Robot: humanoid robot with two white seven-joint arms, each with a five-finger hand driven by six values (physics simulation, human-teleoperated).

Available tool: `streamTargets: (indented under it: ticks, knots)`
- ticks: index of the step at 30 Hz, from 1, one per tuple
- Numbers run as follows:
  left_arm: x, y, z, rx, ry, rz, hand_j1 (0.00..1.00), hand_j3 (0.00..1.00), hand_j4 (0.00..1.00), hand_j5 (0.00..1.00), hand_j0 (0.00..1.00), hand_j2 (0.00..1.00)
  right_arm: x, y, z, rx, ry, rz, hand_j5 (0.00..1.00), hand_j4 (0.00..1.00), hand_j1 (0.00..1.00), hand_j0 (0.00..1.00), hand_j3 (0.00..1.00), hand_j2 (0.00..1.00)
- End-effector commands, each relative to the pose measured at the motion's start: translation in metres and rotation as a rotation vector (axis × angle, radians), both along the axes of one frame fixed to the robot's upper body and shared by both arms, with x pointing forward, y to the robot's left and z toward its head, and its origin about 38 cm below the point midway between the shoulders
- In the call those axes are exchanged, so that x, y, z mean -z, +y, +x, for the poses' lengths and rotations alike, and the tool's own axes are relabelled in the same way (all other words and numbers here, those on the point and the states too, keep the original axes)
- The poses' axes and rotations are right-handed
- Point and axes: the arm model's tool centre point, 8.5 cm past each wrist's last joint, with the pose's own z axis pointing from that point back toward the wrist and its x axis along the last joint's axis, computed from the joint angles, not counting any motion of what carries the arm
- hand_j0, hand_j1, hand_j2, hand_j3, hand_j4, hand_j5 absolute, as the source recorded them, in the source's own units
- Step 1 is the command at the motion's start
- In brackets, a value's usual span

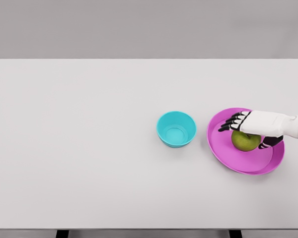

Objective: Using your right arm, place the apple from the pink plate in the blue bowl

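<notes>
A green apple (244, 142) lies on the pink plate (223, 148) at the right of the white table. My right hand (243, 133) reaches in from the right edge and hovers over the apple's far side. Its dark fingers (232, 122) stretch out leftward past the apple, and the thumb (269, 143) sits on the apple's right near side. The fingers are spread and not closed round the fruit. The blue bowl (176, 129) stands empty just left of the plate, a small gap between them. My left arm does not show.
The white table (89, 148) fills the view, with its far edge at the top and its near edge at the bottom.
</notes>
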Motion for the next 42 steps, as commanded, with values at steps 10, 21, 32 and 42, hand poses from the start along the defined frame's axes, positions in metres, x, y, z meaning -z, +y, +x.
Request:
streamTargets:
  ticks: [10, 21, 32, 42]
  knots:
    - [0.0, 0.0, 0.0, 0.0, 0.0, 0.0, 1.0, 1.0, 1.0, 1.0, 1.0, 1.0, 0.005, 0.001, -0.002, -0.001, 0.017, 0.0, 0.74, 0.74, 0.74, 0.74, 0.74, 0.74]
    - [0.0, 0.0, 0.0, 0.0, 0.0, 0.0, 1.0, 1.0, 1.0, 1.0, 1.0, 1.0, 0.0, -0.002, 0.001, 0.008, 0.004, 0.004, 0.5, 0.5, 0.5, 0.5, 0.5, 0.5]
    - [0.0, 0.0, 0.0, 0.0, 0.0, 0.0, 1.0, 1.0, 1.0, 1.0, 1.0, 1.0, -0.033, 0.0, 0.022, 0.029, -0.091, 0.056, 0.51, 0.51, 0.51, 0.51, 0.51, 0.51]
    - [0.0, 0.0, 0.0, 0.0, 0.0, 0.0, 1.0, 1.0, 1.0, 1.0, 1.0, 1.0, -0.037, 0.045, 0.029, -0.046, -0.126, 0.15, 0.51, 0.51, 0.51, 0.51, 0.51, 0.51]
